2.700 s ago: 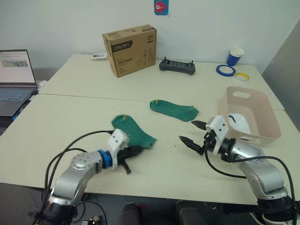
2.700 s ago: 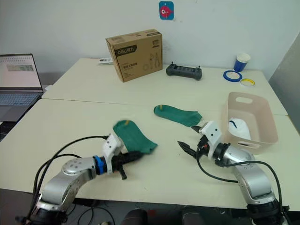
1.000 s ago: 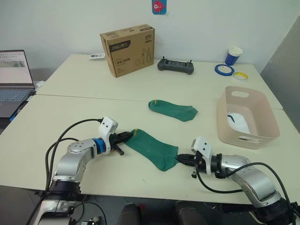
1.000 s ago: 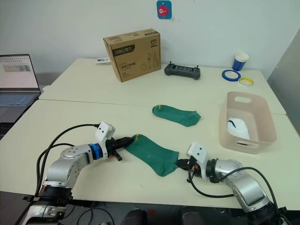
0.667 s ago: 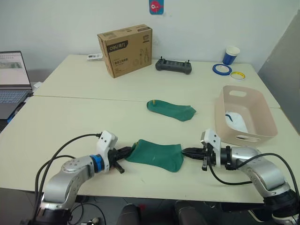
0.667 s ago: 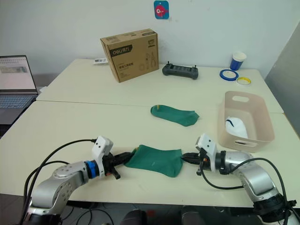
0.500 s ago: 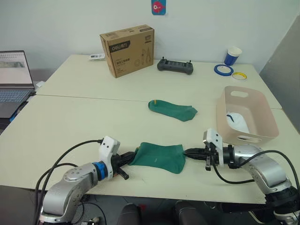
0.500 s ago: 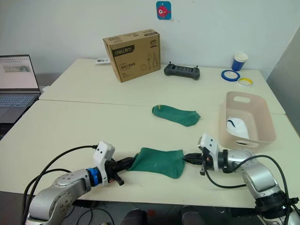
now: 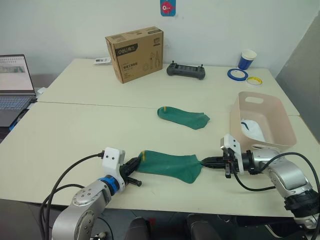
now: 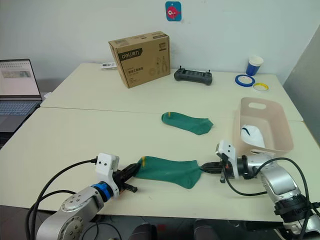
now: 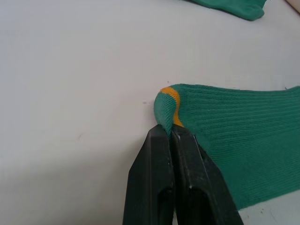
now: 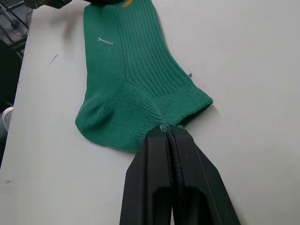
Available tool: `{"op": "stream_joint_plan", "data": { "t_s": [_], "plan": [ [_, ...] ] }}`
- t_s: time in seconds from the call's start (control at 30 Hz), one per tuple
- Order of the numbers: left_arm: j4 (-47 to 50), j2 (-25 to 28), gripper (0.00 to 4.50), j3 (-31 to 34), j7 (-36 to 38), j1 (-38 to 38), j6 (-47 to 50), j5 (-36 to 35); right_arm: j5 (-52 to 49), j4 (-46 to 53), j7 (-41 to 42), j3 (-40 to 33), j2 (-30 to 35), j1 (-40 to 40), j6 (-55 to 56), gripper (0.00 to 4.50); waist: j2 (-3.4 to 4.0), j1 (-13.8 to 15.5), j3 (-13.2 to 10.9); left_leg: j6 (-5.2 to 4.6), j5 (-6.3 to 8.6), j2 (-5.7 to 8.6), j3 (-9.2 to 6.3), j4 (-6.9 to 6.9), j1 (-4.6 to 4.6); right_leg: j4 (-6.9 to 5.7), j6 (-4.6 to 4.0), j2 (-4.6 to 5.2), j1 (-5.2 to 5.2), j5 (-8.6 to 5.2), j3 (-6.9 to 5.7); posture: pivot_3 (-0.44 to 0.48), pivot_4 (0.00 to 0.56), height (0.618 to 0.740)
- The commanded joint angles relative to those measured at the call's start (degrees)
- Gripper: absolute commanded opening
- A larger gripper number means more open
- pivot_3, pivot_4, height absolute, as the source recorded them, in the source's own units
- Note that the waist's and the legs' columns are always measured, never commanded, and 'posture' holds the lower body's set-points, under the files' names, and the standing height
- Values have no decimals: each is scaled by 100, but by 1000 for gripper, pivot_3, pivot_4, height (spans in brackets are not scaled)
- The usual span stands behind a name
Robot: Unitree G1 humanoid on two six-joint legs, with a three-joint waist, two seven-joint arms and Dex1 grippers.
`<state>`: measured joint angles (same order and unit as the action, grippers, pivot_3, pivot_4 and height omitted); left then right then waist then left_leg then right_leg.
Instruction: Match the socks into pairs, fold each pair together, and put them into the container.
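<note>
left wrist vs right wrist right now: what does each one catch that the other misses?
Left wrist alone: the orange-striped toe end of the stretched dark green ankle sock, pinched by the left gripper, with the edge of the second dark green sock beyond it.

Right wrist alone: the sock's cuff end, pinched by the right gripper, and most of the sock's length running away from it.

Both: the same green sock flat on the pale beige table, each pair of black fingers shut on it.

Office or lab room: pale desk (image 9: pixel 90 125), laptop (image 9: pixel 15 85) at left edge, cardboard box (image 9: pixel 135 53), controller (image 9: pixel 186 71), tape rolls (image 9: pixel 241 74) and cup (image 9: pixel 248 59) along far edge.
</note>
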<state>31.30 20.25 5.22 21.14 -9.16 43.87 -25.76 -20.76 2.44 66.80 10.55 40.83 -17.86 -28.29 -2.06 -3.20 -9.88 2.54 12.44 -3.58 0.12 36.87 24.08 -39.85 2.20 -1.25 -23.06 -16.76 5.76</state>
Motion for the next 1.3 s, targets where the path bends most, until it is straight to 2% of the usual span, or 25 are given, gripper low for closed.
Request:
{"op": "stream_joint_plan", "data": {
  "t_s": [0.03,0.1,0.3,0.5,0.53,0.6,0.7,0.77,0.8,0.87,0.93,1.0,1.03,1.13,1.23,1.3],
  "plan": [
    [250,52,0,-36,173,-152,146,-274,32,62,145,-61,121,-46,106,27,0,1,0,0,0,0,0,-1,1,0,-1,0,0,-1,-1,0,150,740],
    [309,81,0,-142,213,-330,83,-247,-56,186,204,-93,168,-17,-46,27,1,1,0,0,0,-2,-2,-2,0,-1,-2,-1,0,-1,-2,0,150,740],
    [462,-288,0,-198,-181,-590,-179,-127,-53,310,322,-62,274,96,-104,27,1,2,0,0,0,0,0,1,-3,0,-2,2,3,-1,0,0,150,740],
    [190,-196,0,-351,-95,-623,-624,140,5,224,240,-52,173,27,-96,27,0,-2,0,0,0,1,1,0,-18,2,-26,2,16,-15,3,0,150,740],
    [165,-174,442,-346,-8,-644,-670,101,8,212,233,-66,171,21,-85,442,0,-1,0,0,0,1,1,0,-18,3,-28,1,16,-16,3,0,150,740],
    [168,-100,964,-286,226,-708,-681,-83,-36,242,174,-164,167,7,-99,984,0,-2,0,0,0,0,2,0,-18,3,-30,2,17,-17,3,0,150,740],
    [118,14,1931,-65,435,-683,-654,-317,-108,338,110,-301,225,-33,-140,2070,1,-3,0,1,0,0,2,-1,-18,4,-33,2,16,-19,3,0,150,740],
    [-13,271,2571,240,742,-632,-665,-524,-406,591,34,-534,236,-85,-448,2762,2,-4,-1,0,0,0,0,-1,-18,3,-34,2,16,-19,1,0,150,740],
    [-54,441,2905,409,929,-609,-630,-673,-536,738,10,-630,248,-94,-578,2815,3,-6,-2,0,0,-1,0,-2,-18,2,-35,1,14,-20,1,0,150,740],
    [-139,849,3519,759,1307,-511,-531,-980,-685,1032,-90,-734,218,-88,-716,2815,3,-13,-3,0,0,-3,-2,-3,-18,-1,-36,-2,9,-20,0,0,150,740],
    [-238,1273,3519,984,1689,-389,-515,-1157,-771,1274,-207,-742,138,-91,-798,2815,1,-12,-5,0,0,-6,-5,-5,-19,-3,-40,-3,6,-22,-3,0,150,740],
    [-425,1722,3519,1038,2172,-28,-874,-1038,-678,1486,-487,-584,-175,-142,-633,2815,-1,-10,-7,1,0,-6,-5,-6,-19,1,-45,-3,-14,-25,-5,0,150,740],
    [-538,1868,3550,970,2392,235,-1020,-1006,-568,1527,-645,-464,-356,-186,-522,2633,-1,-11,-8,1,1,-4,-4,-6,-19,1,-47,-1,-15,-27,-6,0,150,740],
    [-780,2062,2929,218,2934,1012,-1447,-625,-176,1565,-802,55,-767,-249,-137,1845,1,11,-9,2,1,-2,0,-5,-16,9,-44,4,-15,-25,-7,0,150,740],
    [-949,2104,2016,-446,3288,1494,-1661,-293,115,1490,-783,439,-918,-299,174,815,4,25,-9,2,1,2,9,-11,-9,42,-29,11,-8,-16,-4,0,150,740],
    [-1221,2083,1343,-981,3507,1823,-1899,88,299,1320,-793,645,-1003,-300,359,60,4,30,-10,2,1,2,14,-12,22,58,11,18,0,11,-4,0,150,740]
  ]
}}
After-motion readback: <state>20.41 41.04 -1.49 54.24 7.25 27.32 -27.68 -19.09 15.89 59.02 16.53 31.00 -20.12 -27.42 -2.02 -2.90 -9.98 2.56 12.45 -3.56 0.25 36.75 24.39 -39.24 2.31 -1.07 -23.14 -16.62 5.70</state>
